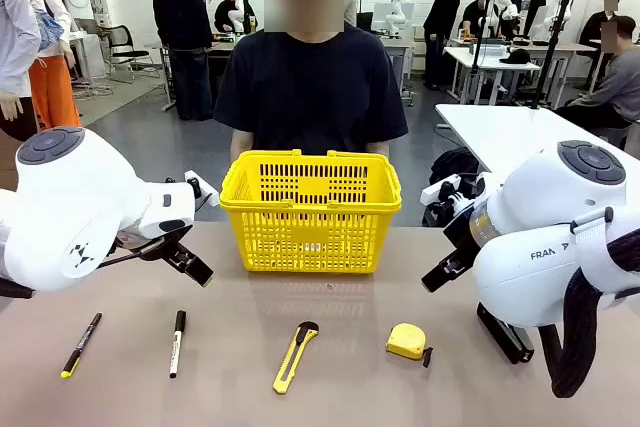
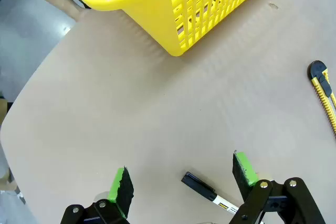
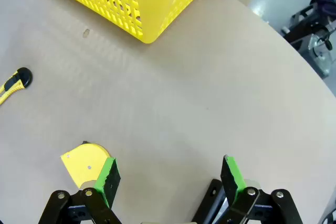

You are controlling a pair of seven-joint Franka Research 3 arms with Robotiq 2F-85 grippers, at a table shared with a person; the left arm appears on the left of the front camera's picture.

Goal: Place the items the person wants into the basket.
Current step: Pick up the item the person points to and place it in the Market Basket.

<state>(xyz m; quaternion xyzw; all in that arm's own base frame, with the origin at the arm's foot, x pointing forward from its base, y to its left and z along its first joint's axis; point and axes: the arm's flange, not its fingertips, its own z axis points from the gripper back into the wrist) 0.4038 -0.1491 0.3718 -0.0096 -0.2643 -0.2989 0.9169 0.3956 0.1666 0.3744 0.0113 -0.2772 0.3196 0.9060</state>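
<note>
Marker (image 2: 199, 184) lies on table (image 2: 157, 108) between left gripper (image 2: 184, 169) fingers, spread wide, holding nothing. Tape measure (image 3: 81, 164) lies beside one right gripper (image 3: 170, 163) finger; fingers spread, empty. Basket (image 1: 310, 212) stands well apart.

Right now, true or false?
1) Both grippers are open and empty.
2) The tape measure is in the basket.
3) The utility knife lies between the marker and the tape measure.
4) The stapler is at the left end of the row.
1) True. The left gripper and right gripper both have their jaws apart and hold nothing.
2) False. The tape measure lies on the table, on the robot's side of the basket.
3) True. The utility knife lies between the marker and the tape measure.
4) False. The pen is at the left end. The stapler is at the right end, partly behind the right arm.
</note>
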